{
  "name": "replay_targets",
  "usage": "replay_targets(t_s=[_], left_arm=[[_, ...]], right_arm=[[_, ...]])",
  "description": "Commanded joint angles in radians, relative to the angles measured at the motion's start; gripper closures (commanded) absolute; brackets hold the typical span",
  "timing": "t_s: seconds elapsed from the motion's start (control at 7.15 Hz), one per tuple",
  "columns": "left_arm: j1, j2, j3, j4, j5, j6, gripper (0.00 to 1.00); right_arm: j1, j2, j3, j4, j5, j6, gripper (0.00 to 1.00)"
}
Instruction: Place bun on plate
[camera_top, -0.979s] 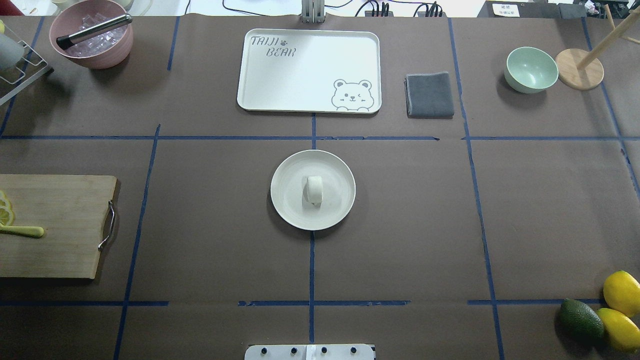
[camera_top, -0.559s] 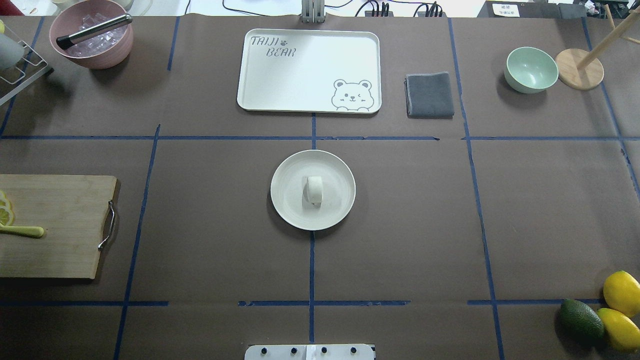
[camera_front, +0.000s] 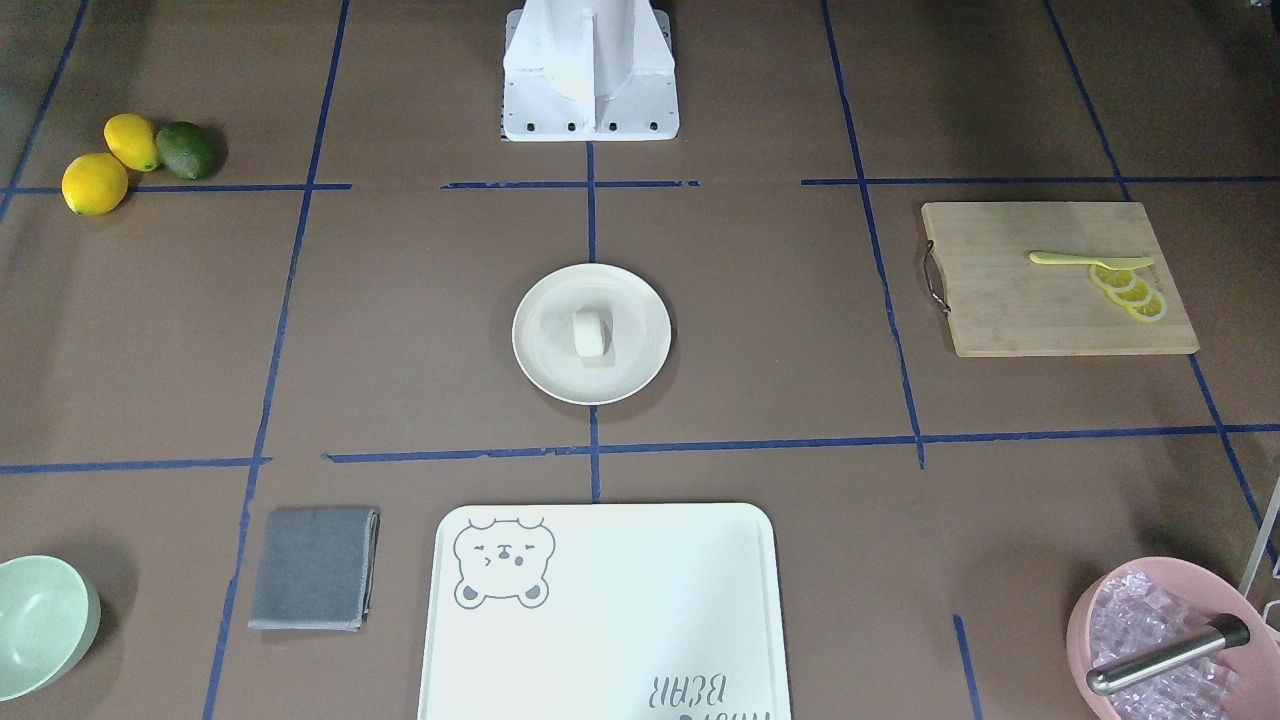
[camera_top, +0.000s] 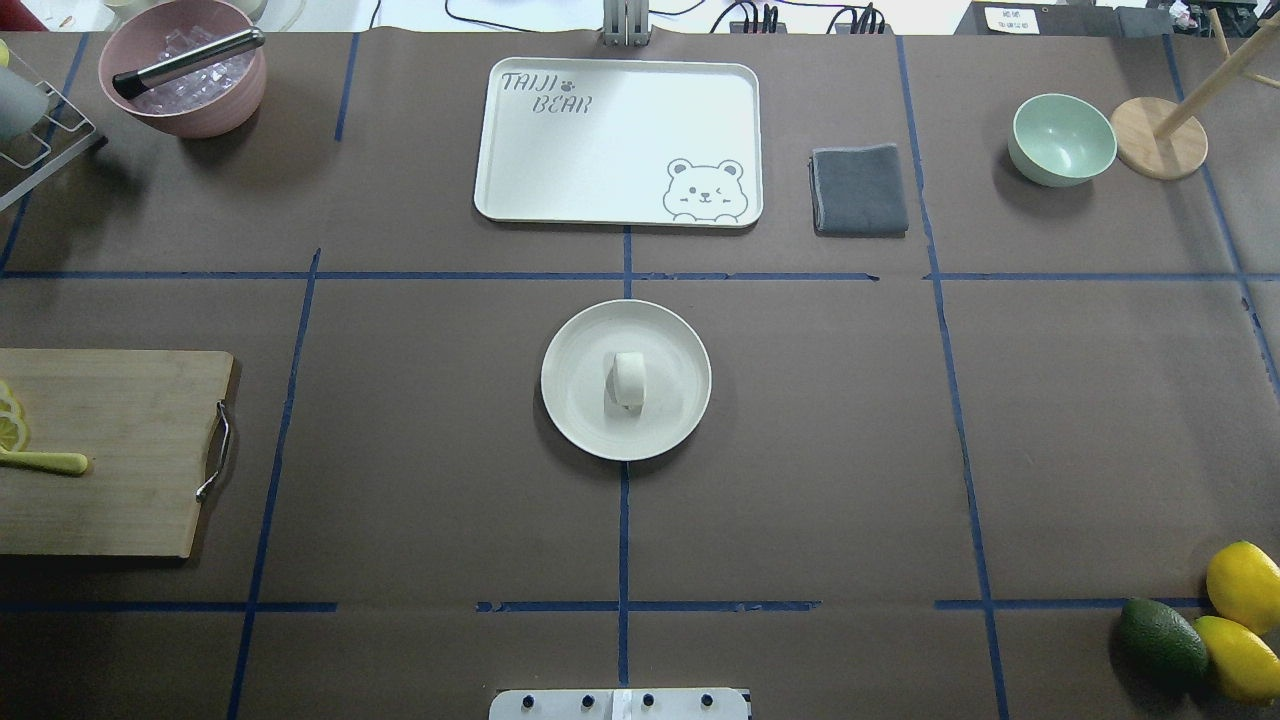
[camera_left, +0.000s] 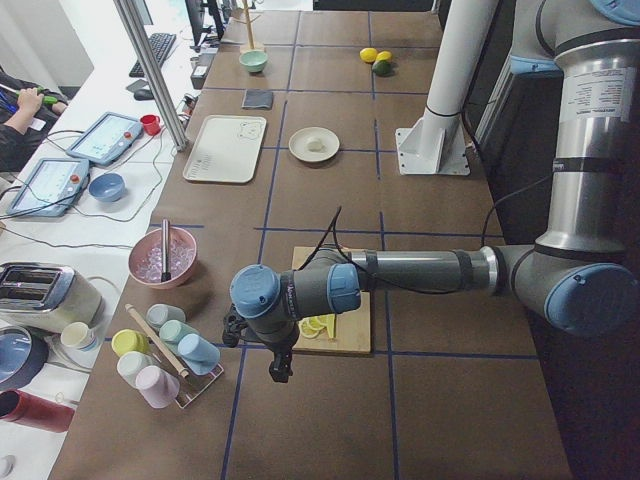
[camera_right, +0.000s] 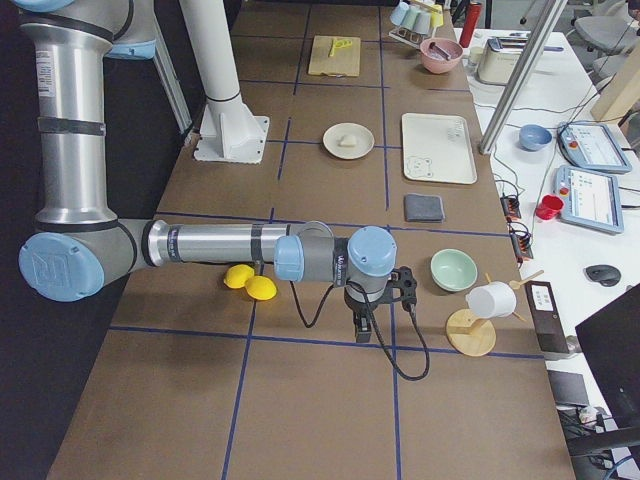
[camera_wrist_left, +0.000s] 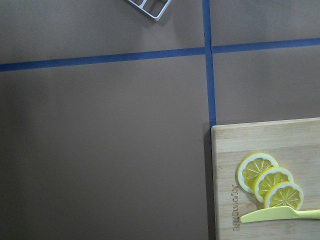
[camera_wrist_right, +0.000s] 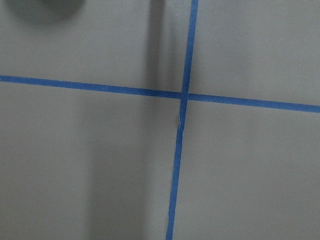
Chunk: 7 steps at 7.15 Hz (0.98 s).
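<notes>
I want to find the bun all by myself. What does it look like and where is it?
Find the big white tray with the bear drawing. Next to it, in the middle of the table, sits a round cream plate. The bun is the small, smooth white lump at its centre, the only thing on it, not yellow like the lemon slices.

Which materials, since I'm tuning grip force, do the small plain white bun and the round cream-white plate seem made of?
Small plain white bun: matte, smooth, rounded, no glare; looks like steamed dough or a foam replica, cannot tell which. Round cream-white plate: rigid, faint concentric rings, soft sheen, thin pale rim; probably plastic or melamine, possibly glazed ceramic.
</notes>
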Motion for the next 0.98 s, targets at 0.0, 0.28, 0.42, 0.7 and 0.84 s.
replay_targets(t_s=[0.0, 0.28, 0.42, 0.7, 0.84], left_arm=[[0.000, 0.001, -0.004, -0.002, 0.000, 0.000, 0.00], [0.000, 0.001, -0.004, -0.008, 0.000, -0.001, 0.00], [0.000, 0.001, -0.004, -0.008, 0.000, -0.001, 0.00], [0.000, 0.002, -0.004, -0.022, 0.002, -0.001, 0.00], [0.000, 0.002, -0.004, -0.022, 0.002, -0.001, 0.00]], right_arm=[[0.000, 0.000, 0.000, 0.000, 0.000, -0.001, 0.00], [0.000, 0.000, 0.000, 0.000, 0.000, 0.000, 0.00], [0.000, 0.000, 0.000, 0.000, 0.000, -0.001, 0.00], [0.000, -0.001, 0.005, 0.000, -0.002, 0.000, 0.00], [0.000, -0.001, 0.005, 0.000, -0.002, -0.001, 0.00]])
